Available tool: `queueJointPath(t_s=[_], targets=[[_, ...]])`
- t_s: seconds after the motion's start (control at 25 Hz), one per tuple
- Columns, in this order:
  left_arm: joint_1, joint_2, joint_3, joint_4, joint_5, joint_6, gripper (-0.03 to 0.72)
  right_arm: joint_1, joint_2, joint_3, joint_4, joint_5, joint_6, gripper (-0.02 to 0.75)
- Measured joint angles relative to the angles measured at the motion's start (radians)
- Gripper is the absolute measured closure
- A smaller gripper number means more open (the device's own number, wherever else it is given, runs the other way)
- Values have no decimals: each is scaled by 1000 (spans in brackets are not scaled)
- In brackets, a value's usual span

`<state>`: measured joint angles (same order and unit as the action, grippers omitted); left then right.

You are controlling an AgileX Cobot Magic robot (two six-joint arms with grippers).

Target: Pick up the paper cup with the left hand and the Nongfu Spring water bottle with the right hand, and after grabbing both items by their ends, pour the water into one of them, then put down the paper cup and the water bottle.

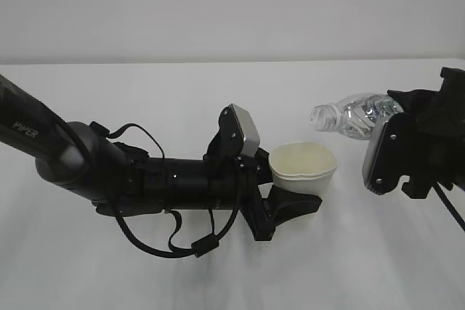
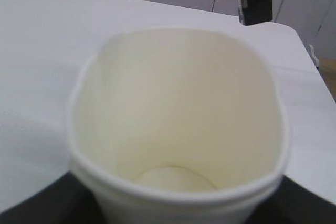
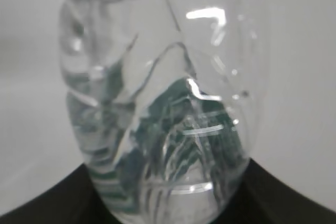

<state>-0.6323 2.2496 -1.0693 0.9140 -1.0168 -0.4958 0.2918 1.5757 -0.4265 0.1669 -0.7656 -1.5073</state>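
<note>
Near the middle of the white table point(image 1: 218, 274), the left hand point(image 1: 287, 205) grips the paper cup point(image 1: 302, 172) low on its body, jaws partly closed around it and pressing hard enough that the rim is squashed out of round; the left wrist view shows the cup's mouth bowed into a rough oval, with what looks like a dry, pale bottom, though a thin film of water would be hard to tell. To the right, the right hand point(image 1: 396, 161) holds the Nongfu Spring water bottle point(image 1: 352, 117) by its base end, jaws part-way closed on crumpled plastic, the bottle lying almost level with its open neck pointing left toward the cup. The neck sits above and right of the cup's rim, apart from it, not yet over the opening. From here the main risk is a spill: if the bottle tips further before its mouth is over the cup, water would fall onto the table between them. The squeezed cup wall could buckle further or slip in the jaws once weight is added. The dented bottle may also gush unevenly, overshooting the narrow, deformed mouth.
</note>
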Motion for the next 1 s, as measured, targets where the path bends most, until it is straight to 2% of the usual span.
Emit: queueJointPath(t_s=[1.0], targets=[[0,0,0,0,0,0,239,0,0,0,-6,2,-133,346]])
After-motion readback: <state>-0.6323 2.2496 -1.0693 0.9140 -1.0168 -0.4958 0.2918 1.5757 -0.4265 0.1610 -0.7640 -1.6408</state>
